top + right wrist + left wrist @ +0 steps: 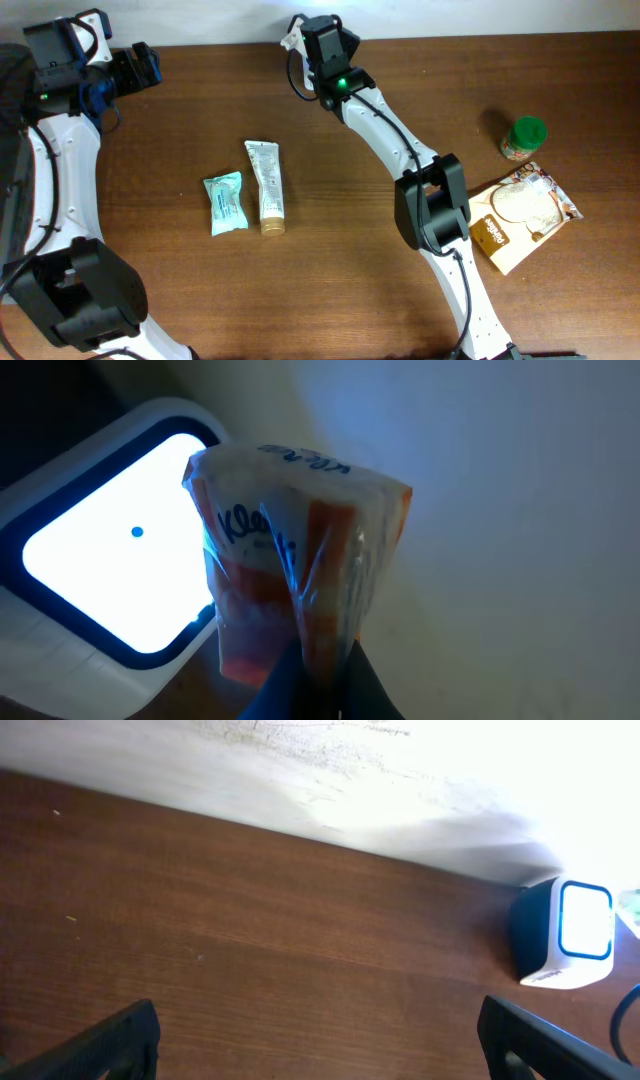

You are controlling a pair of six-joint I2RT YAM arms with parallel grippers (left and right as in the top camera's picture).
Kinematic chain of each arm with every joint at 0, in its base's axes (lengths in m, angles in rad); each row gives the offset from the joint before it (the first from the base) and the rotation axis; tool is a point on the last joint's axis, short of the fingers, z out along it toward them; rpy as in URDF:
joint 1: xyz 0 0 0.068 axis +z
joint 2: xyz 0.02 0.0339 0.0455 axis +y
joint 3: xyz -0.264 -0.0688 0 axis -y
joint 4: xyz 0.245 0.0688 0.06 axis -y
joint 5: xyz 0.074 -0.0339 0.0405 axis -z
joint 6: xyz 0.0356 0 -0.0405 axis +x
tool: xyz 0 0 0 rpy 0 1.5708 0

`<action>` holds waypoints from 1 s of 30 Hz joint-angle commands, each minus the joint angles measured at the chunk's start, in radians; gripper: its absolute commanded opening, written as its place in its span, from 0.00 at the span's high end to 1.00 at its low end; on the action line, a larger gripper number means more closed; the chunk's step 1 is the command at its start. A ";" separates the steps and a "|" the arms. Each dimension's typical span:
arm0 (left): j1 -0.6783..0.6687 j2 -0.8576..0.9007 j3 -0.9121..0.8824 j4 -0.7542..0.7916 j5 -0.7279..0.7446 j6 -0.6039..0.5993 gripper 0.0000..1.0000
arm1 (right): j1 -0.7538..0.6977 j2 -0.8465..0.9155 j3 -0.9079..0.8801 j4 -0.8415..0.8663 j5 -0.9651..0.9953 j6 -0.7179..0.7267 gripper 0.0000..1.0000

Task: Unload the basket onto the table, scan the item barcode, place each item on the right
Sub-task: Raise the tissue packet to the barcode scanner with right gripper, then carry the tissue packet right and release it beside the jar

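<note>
In the right wrist view my right gripper (320, 678) is shut on the lower edge of the item, an orange and white Kleenex tissue pack (290, 560) in clear wrap. The pack is held upright just in front of the scanner (110, 560), whose window glows white inside a blue rim. Seen from overhead, the right gripper (322, 42) is at the table's far edge, covering the pack. The left wrist view shows the scanner (565, 935) as a small blue and white box by the wall. My left gripper (320, 1050) is open over bare table, at the far left (150, 65).
A teal packet (226, 203) and a white tube (266, 186) lie side by side left of centre. A green-lidded jar (523, 138) and a brown pouch (525, 217) sit at the right. A white wall runs behind the table's far edge.
</note>
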 commanded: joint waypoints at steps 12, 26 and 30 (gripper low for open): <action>-0.002 0.007 0.010 0.002 0.001 0.019 0.01 | 0.013 0.006 0.006 -0.026 0.020 -0.018 0.96; -0.002 0.007 0.010 0.002 0.001 0.019 0.01 | 0.013 -0.302 0.006 -0.337 -0.260 0.567 0.96; -0.002 0.006 0.010 0.002 0.001 0.019 0.01 | 0.002 -0.449 0.006 -0.610 -0.415 0.806 0.96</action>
